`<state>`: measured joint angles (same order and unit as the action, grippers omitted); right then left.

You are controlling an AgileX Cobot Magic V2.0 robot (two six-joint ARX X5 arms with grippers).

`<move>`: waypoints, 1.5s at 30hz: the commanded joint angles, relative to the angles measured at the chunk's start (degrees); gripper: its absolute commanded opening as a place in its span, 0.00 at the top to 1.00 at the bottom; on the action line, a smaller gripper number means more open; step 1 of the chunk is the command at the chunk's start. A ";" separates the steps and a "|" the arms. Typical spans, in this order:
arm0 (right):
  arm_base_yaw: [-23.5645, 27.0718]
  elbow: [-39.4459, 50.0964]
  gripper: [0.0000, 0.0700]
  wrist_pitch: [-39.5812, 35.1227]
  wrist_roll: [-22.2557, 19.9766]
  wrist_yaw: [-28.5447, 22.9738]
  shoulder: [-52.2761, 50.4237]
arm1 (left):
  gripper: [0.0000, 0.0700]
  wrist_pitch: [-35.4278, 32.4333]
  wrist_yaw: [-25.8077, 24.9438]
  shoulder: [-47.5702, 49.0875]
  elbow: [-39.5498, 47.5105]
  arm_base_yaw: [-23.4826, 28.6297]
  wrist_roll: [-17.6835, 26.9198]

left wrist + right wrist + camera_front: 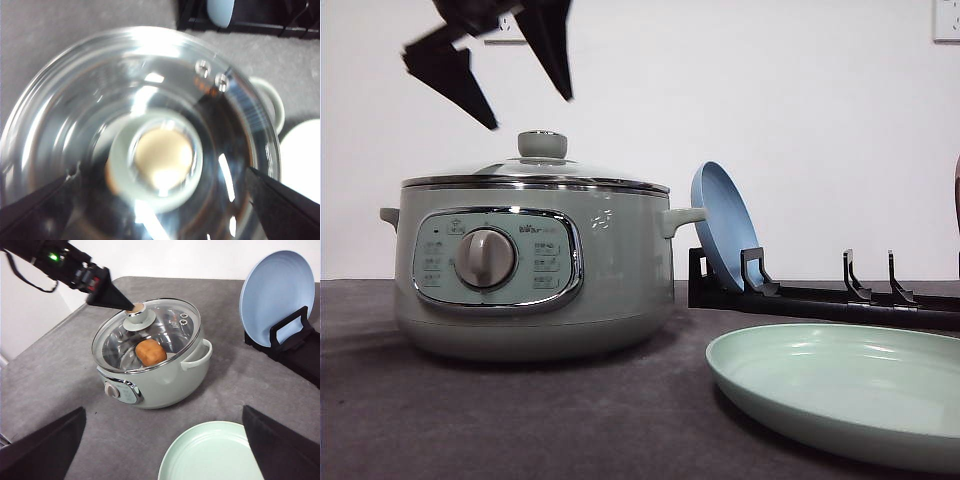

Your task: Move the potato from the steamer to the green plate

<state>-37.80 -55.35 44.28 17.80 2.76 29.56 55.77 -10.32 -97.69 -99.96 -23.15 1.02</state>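
Potato: the potato (151, 352) sits inside the steamer (530, 270), seen through the glass, a little off centre toward the side with the handle facing the blue plate.
Lid: the lid (150, 332) is still on, level on the rim, with its knob (542, 144) standing up in the middle.
Steamer: it stands on the counter (520, 420) toward my left side, dial facing me.
Left claw: my left claw (525, 95) hangs over the lid, tips spread wide and holding nothing. The knob lies between them in the left wrist view and below them in the front view, not yet touched.
Step in hand: as I judge it, lifting the lid off, since the potato cannot be reached with the glass in place.
How to do it well: I should come straight down so the knob stays centred between my tips, close on the narrow neck under its cap, and lift level so the glass does not scrape or tip. Then set it down on bare counter, away from the plate.
Green plate: the plate (840, 385) lies flat near the front right edge of the counter, empty, just beside the steamer.
Rack: a black rack (820, 295) behind it holds a blue plate (723, 225) on edge.
Right claw: my right claw (165, 450) is apart and empty, high above the green plate.
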 commanded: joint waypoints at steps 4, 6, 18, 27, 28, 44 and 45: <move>-0.31 -1.01 0.09 -0.46 -0.70 -0.28 0.26 | 0.07 -2.13 0.48 -2.58 -1.73 -1.12 1.11; -0.31 -1.01 0.09 -0.45 -0.69 -0.27 0.26 | 0.10 -2.12 0.49 -2.89 -1.73 -1.30 1.13; -0.31 -1.01 0.09 -0.49 -0.68 -0.35 0.26 | 0.11 -1.52 2.31 -4.34 -1.73 -1.40 2.42; -0.31 -1.01 0.09 -0.50 -0.66 -1.49 0.26 | 0.11 -1.36 2.29 -4.68 -1.73 -2.09 3.16; -0.31 -1.01 0.09 -0.50 -0.66 -1.49 0.26 | 0.11 -1.28 2.29 -4.73 -1.73 -2.15 3.30; -0.31 -1.01 0.09 -0.49 -0.66 -1.51 0.26 | 0.43 -0.57 2.38 -5.53 -1.73 -2.54 4.29; -0.31 -1.01 0.09 -0.49 -0.66 -1.51 0.26 | 0.49 -0.58 2.52 -5.53 -1.73 -2.54 4.30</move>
<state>-37.80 -55.35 44.29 17.80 1.45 29.56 55.46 -7.68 -101.95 -100.09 -25.32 4.85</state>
